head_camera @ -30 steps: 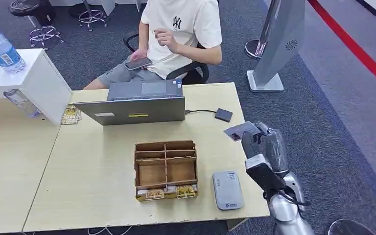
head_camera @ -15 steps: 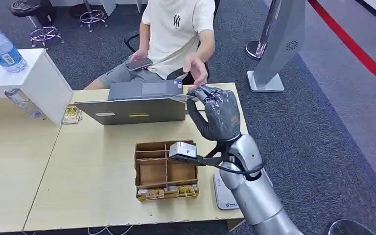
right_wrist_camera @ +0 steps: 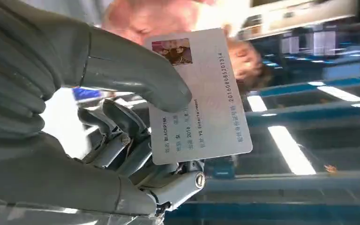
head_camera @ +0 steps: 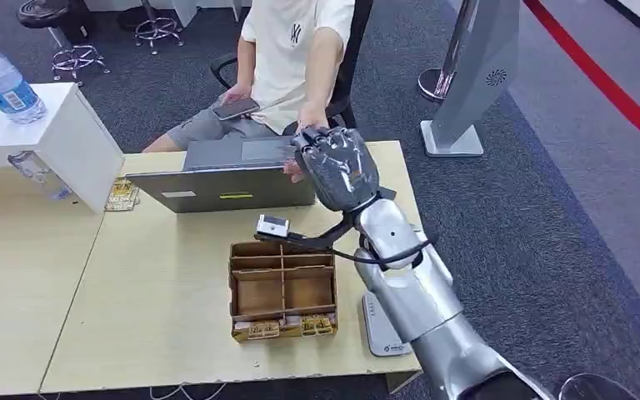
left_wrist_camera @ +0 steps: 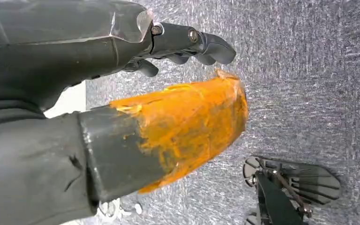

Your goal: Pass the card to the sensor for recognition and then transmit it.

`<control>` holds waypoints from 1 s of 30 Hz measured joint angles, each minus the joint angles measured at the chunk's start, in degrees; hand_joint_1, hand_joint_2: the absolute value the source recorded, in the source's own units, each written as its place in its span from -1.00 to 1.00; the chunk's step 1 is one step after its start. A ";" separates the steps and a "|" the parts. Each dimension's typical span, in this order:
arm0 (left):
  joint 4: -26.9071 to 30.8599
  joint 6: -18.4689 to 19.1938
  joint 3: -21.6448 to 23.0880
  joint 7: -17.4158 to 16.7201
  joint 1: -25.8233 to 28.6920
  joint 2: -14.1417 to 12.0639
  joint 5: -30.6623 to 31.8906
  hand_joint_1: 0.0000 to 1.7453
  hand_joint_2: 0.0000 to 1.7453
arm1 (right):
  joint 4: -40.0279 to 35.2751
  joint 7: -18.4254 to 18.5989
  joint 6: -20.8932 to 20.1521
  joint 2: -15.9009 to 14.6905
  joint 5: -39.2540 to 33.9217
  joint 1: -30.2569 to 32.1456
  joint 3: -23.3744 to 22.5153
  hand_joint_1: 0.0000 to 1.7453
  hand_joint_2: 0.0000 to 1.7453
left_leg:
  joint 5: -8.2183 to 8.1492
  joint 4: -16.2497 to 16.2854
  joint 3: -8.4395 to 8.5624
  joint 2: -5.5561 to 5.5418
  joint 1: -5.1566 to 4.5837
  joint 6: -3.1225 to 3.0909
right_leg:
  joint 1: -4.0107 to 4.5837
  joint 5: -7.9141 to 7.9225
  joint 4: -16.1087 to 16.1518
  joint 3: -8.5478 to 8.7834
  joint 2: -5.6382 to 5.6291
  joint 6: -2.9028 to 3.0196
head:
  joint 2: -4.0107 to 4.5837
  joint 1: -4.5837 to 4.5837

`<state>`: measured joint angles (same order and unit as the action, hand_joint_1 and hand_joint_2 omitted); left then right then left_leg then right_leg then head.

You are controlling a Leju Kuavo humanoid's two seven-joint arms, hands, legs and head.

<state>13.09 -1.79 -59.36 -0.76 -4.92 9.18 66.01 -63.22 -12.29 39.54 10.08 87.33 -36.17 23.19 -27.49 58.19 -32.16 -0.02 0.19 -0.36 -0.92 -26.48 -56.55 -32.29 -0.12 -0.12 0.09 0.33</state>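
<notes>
My right hand [head_camera: 339, 169] is raised above the back of the table, just past the laptop's right end. It pinches a white ID card [right_wrist_camera: 205, 96], with a small photo and printed lines, between the thumb [right_wrist_camera: 136, 75] and the fingers behind it. A seated person's hand [head_camera: 310, 122] reaches down and meets my hand from behind. The grey card sensor [head_camera: 381, 331] lies flat near the table's front edge, partly hidden under my right forearm. My left hand [left_wrist_camera: 178, 122], its thumb wrapped in orange tape, hangs over grey carpet and holds nothing.
A grey laptop [head_camera: 225, 179] stands at the table's back. A wooden compartment box [head_camera: 282, 287] sits in the middle front. A white box [head_camera: 58, 133] carrying a water bottle [head_camera: 2, 83] is at the left. A grey floor stand [head_camera: 475, 75] rises at the right.
My right hand has carried the card from the table's right edge up and leftward to above the laptop. The person has stretched an arm out to it.
</notes>
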 joint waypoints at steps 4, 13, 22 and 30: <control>0.00 0.15 0.37 0.00 -0.05 -0.09 0.26 -1.00 -1.00 | 3.19 8.76 0.07 -1.74 1.62 -3.60 4.43 1.00 1.00 | 0.00 0.01 0.01 -0.02 -0.01 0.00 | 0.00 0.00 0.01 -0.01 0.01 0.00 | 0.00 -0.02; 0.00 0.57 0.46 -0.26 0.00 -0.20 0.33 -1.00 -1.00 | 9.06 19.18 0.07 -7.35 1.65 -8.01 14.39 -1.00 -1.00 | 0.00 0.04 0.00 -0.04 -0.02 0.00 | -0.01 0.03 0.04 0.01 0.02 -0.02 | 0.00 0.00; 0.00 0.15 0.46 -0.61 0.00 -0.37 0.00 -1.00 -1.00 | 5.92 17.69 0.13 -9.16 1.56 -3.51 14.14 -1.00 -1.00 | -0.03 0.02 -0.01 -0.04 0.00 0.02 | 0.01 -0.01 0.04 -0.05 0.00 -0.01 | 0.00 0.00; 0.00 -0.79 0.44 -0.77 -0.02 -0.37 -1.01 -1.00 -1.00 | -4.85 -6.40 0.13 -4.50 -12.30 10.15 4.30 -1.00 -1.00 | -0.06 -0.02 -0.05 -0.07 0.02 0.00 | 0.02 -0.07 0.04 -0.05 0.06 -0.01 | 0.00 0.02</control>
<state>13.09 -2.58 -58.93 -1.53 -4.93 8.81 65.00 -68.07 -18.69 39.67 5.58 75.03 -26.02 27.49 -27.55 58.18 -32.21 -0.08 0.21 -0.36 -0.90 -26.54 -56.51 -32.34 -0.06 -0.14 0.09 0.35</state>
